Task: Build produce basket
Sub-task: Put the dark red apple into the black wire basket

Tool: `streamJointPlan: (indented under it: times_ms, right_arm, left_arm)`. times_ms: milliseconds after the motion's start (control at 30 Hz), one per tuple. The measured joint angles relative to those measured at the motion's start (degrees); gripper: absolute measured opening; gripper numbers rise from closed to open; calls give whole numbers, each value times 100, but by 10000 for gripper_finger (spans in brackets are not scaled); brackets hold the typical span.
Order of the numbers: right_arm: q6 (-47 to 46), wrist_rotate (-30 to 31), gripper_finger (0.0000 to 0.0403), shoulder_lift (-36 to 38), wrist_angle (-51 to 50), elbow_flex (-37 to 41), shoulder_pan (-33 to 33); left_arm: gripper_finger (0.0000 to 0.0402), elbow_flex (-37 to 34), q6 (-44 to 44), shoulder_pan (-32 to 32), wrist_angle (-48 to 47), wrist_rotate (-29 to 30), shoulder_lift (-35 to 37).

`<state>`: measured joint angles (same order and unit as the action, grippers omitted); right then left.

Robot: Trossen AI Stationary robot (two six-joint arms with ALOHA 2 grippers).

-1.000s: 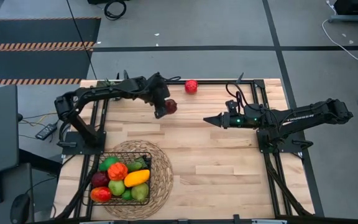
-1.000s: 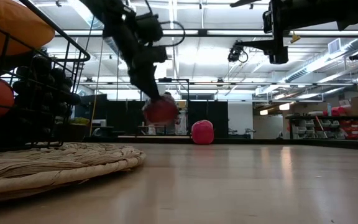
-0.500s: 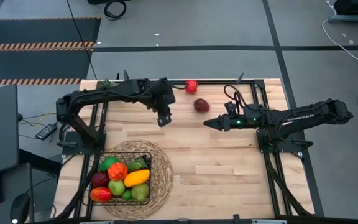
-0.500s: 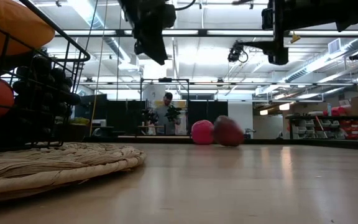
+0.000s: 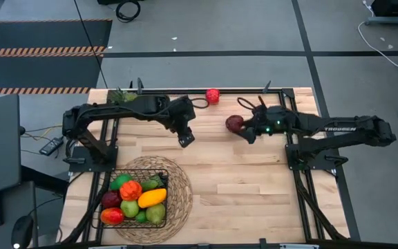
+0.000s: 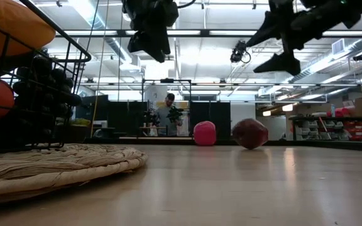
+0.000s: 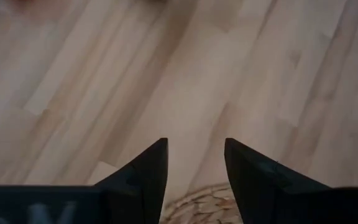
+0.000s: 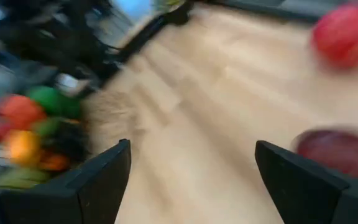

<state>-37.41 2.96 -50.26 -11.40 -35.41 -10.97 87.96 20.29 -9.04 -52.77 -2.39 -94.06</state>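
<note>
My right claw (image 5: 246,133) hangs above the far middle of the wooden table (image 5: 254,187), fingers spread wide and grasping nothing. Just off its fingertips, on the side away from my arm, a dark red apple (image 5: 234,124) sits loose on the boards; in the right wrist view it fills the space just outside one finger rather than between the two. A second, brighter red fruit (image 5: 213,95) lies farther beyond the claw, near the table's far edge.

My left claw (image 5: 185,137) hovers over bare wood well to the other side of the apple, its fingers parted with planks and the edge of the woven mat showing between them (nothing held there either).

The basket (image 5: 135,198), a low black wire square, stands on a round woven mat (image 5: 178,194) at the near left corner, well away from both claws and already packed with produce: green, orange, yellow and red pieces.

Judging how the apple will handle: it looks like a small, light toy with a smooth, rounded skin, so I expect it to roll at the slightest nudge and to squirt out of a pinch that lands off centre. It appears rigid enough to take a firm squeeze, though I cannot tell its material. The sensible hold, I judge, is from above across its widest middle, one finger on each side, closing evenly so neither finger pushes it away first. Being so light, it should carry easily to the basket.
</note>
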Motion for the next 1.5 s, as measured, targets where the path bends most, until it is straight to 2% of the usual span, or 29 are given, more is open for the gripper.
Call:
streamJointPlan:
  times_ms: [167, 233, 300, 367, 633, 733, 800, 1100, 1500]
  right_arm:
    - [1722, 190, 346, -526, -1313, -795, -453]
    - [1972, 481, 346, -834, -1899, -1130, -642]
    - [1616, 777, 346, -1198, -2363, -1465, -899]
    - [914, 773, 346, -1557, -2602, -1725, -1176]
    - [-280, -546, 346, -3073, -2598, -1898, -1820]
    - [-497, -1083, 346, -3419, -2635, -1898, -1882]
    - [-542, -1215, 346, -3568, -2750, -1898, -1888]
    - [-707, -1427, 346, -3764, -2804, -1898, -1892]
    - [-494, -2648, 346, -2789, -1948, -1898, -1820]
  left_arm:
    - [162, 0, -141, 204, -10, 2, 0]
    - [165, -2, -213, 221, -8, 20, 0]
    - [168, -2, -269, 212, -7, 105, 0]
    - [172, -2, -296, 183, 0, 300, 0]
    - [182, -2, -299, -111, 14, 522, 0]
    - [183, -2, -349, -231, 13, 520, 0]
    - [183, -4, -462, -287, 14, 520, 0]
    - [183, -4, -751, -430, 17, 519, 0]
    - [187, -4, -743, -430, 21, 303, 0]
